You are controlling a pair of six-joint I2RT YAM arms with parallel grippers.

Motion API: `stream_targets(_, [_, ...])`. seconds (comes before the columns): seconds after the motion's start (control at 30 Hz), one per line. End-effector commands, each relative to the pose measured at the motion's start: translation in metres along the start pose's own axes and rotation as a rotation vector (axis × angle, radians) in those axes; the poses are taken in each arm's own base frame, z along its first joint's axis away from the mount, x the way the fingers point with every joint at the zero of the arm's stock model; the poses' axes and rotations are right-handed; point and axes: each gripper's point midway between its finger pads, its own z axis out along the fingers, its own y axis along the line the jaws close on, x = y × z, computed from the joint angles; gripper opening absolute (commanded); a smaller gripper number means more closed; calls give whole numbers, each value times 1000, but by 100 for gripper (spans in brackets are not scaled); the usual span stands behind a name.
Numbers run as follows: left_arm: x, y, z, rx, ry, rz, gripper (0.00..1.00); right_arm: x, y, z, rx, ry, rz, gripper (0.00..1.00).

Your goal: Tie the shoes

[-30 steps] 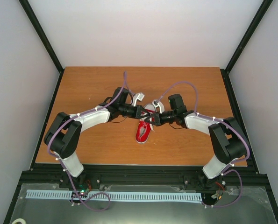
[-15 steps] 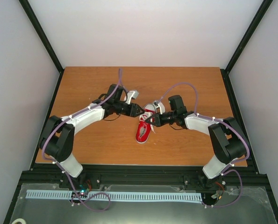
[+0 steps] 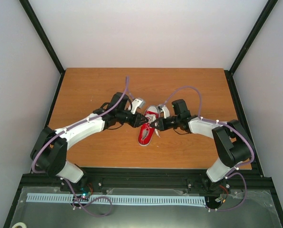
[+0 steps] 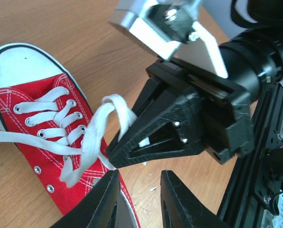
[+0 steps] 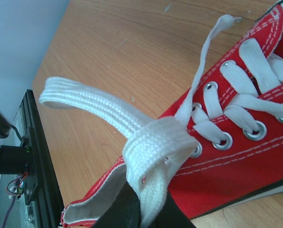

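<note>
The red sneaker (image 3: pixel 145 135) with a white toe cap lies on the table between my arms, toe toward the far edge. My right gripper (image 3: pixel 154 124) is shut on a loop of white lace (image 5: pixel 93 102) beside the shoe's opening; its own view shows the red canvas (image 5: pixel 246 156) and the gripper (image 5: pixel 148 216) pinching the lace. My left gripper (image 3: pixel 140 122) is open and empty, its fingers (image 4: pixel 105 199) apart just beside the shoe (image 4: pixel 41 137) and above the right gripper's black fingers (image 4: pixel 165 128). A loose lace end (image 4: pixel 3 137) trails left.
The wooden table (image 3: pixel 93 90) is bounded by a black frame rail (image 3: pixel 131 171) at the near edge and grey walls around. Purple cables arch over both arms.
My left gripper drew back from the shoe, then came down close to it again, and the left arm has stretched lower. The right gripper has kept its hold on the lace.
</note>
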Motion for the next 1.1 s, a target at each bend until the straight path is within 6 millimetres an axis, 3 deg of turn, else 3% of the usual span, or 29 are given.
stream_targets(0.0, [-9, -10, 12, 46, -9, 54, 26, -3, -1, -6, 19, -32, -14, 3])
stream_targets(0.07, [-9, -14, 19, 74, 3, 59, 24, -3, -2, -6, 21, -35, -7, 3])
stream_targets(0.23, [1, 2, 40, 43, 61, 66, 20, -7, -3, -7, 23, -45, -4, 3])
stream_targets(0.57, [-7, 26, 56, -53, 43, 108, 19, -9, -4, -8, 16, -48, 2, 3])
stream_targets(1.07, [-2, 40, 73, -77, 78, 159, 28, -12, -4, -4, -8, -37, 4, 3])
